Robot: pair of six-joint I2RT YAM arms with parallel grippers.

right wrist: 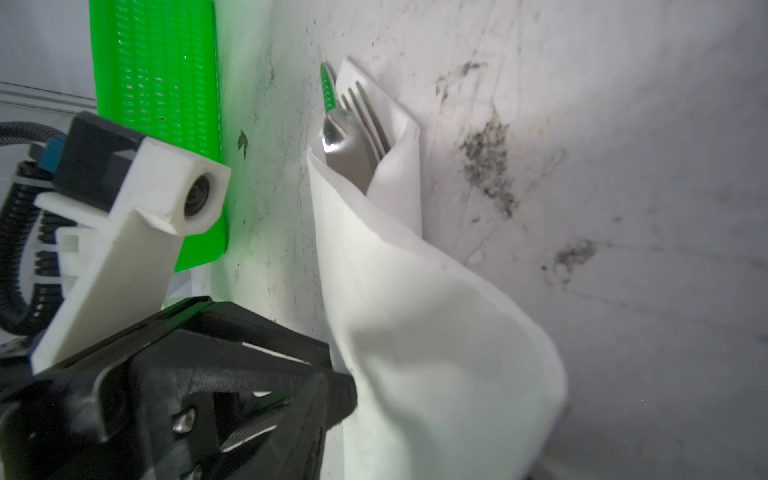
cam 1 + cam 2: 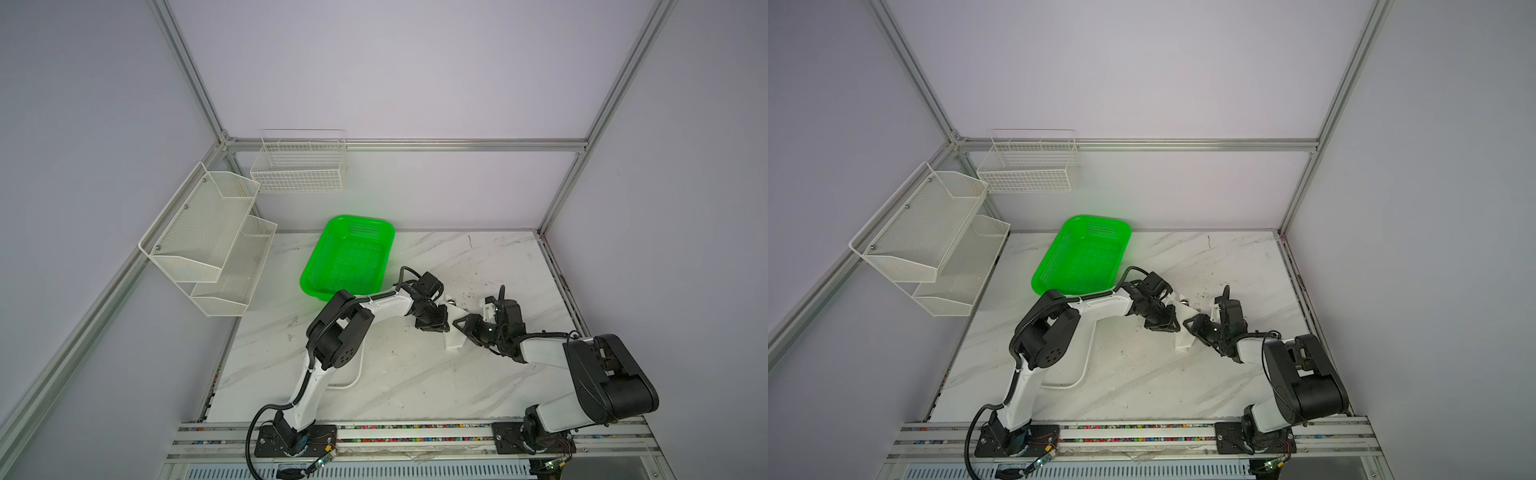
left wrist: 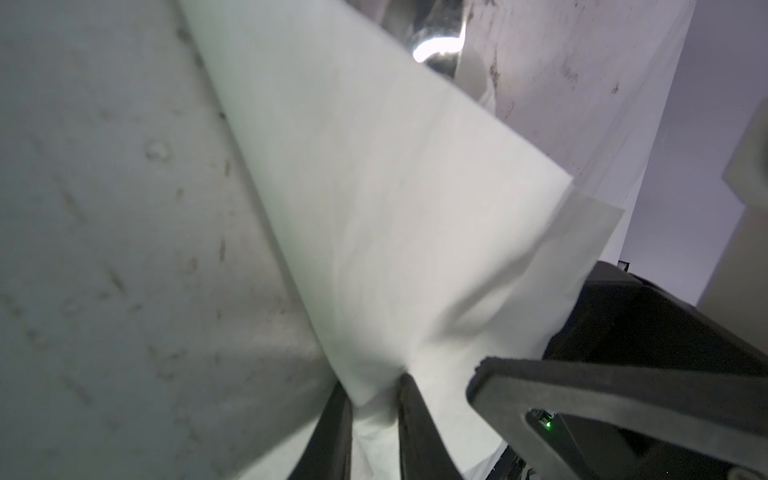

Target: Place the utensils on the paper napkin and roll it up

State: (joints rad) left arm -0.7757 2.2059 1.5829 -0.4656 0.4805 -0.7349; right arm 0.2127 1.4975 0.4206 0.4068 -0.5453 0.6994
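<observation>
left hand pinches one napkin; one fork, one spoon protrude

utensils: shiny fork and spoon heads poke out of the roll's end
paper napkin: white, loosely rolled around them, lying on the table

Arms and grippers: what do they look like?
The left arm and right arm have white link shells with bulky black joint housings on black base plates. Black corrugated cable hugs the left arm; thinner black cable loops along the right. The fingers are black skeletal wedge frames. A white camera block sits at the wrist.
</observation>
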